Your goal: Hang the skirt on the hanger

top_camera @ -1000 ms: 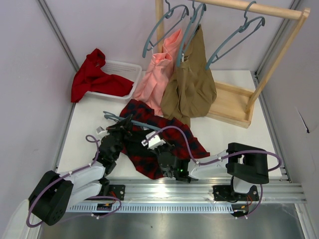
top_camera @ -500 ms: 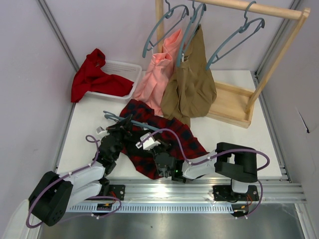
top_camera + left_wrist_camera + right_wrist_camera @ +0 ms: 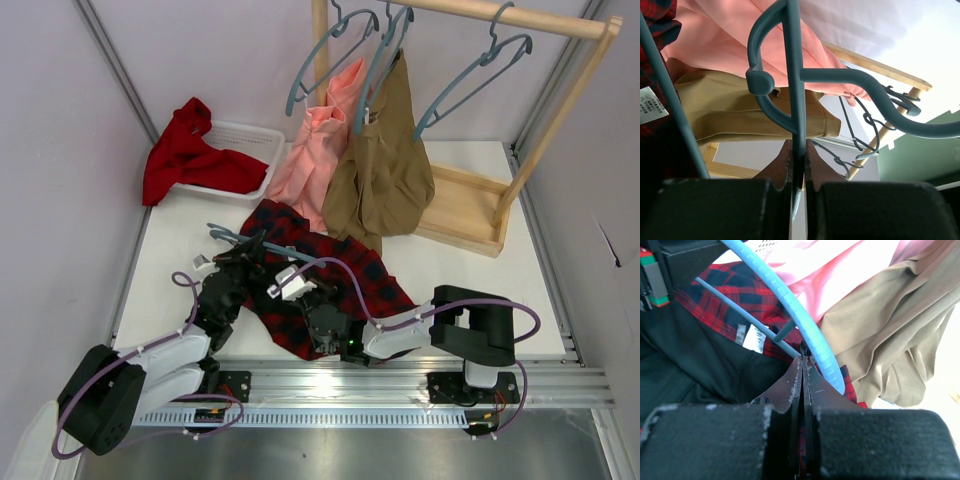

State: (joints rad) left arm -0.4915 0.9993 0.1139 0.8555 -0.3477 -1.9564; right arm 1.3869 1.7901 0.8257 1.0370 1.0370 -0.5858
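right arm [image 3: 470, 320]: shifted toward nine o'clock since a second ago. right gripper [image 3: 802, 362]: fingers pressed together over skirt [image 3: 350, 275]; pinch on cloth not discernible. left gripper [image 3: 799, 146]: clamped on hanger [image 3: 796, 90]. skirt: crumpled on table [image 3: 460, 270] at six o'clock, hanger at its ten o'clock.

crumpled red-black tartan skirt [image 3: 380, 285] lies under the blue-grey hanger [image 3: 232, 238].
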